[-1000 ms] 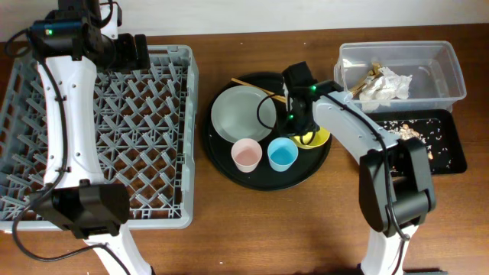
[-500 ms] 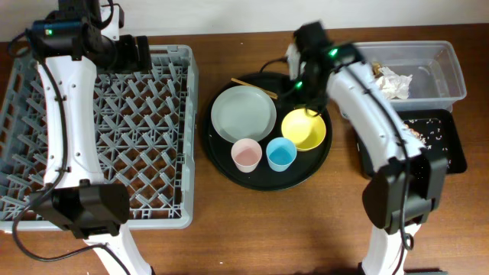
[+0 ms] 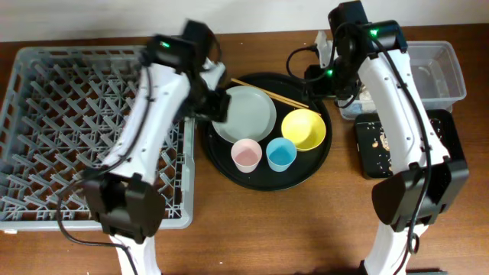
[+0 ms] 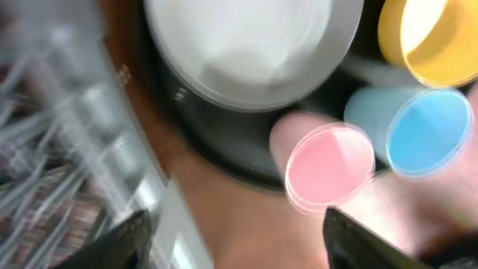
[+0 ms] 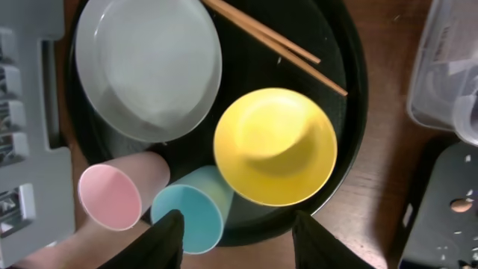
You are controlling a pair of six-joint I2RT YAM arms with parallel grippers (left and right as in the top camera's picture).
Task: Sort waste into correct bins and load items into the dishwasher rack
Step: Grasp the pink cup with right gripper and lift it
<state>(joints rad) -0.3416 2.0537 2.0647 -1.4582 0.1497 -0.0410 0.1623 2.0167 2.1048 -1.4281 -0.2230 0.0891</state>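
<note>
Both left gripper (image 4: 233, 224) and right gripper (image 5: 237, 232) show jaws partly open, empty. Plate (image 3: 244, 113) lies mid-worktop beside the rack (image 3: 76, 52); best pinch its rack-side rim, lift clear of chopsticks (image 3: 279, 95), stand between pegs (image 3: 69, 122).

Pale plate (image 3: 243, 113), yellow bowl (image 3: 304, 129), pink cup (image 3: 247, 155), blue cup (image 3: 282, 154) upright, clustered; chopsticks (image 3: 271, 93) alongside.
</note>
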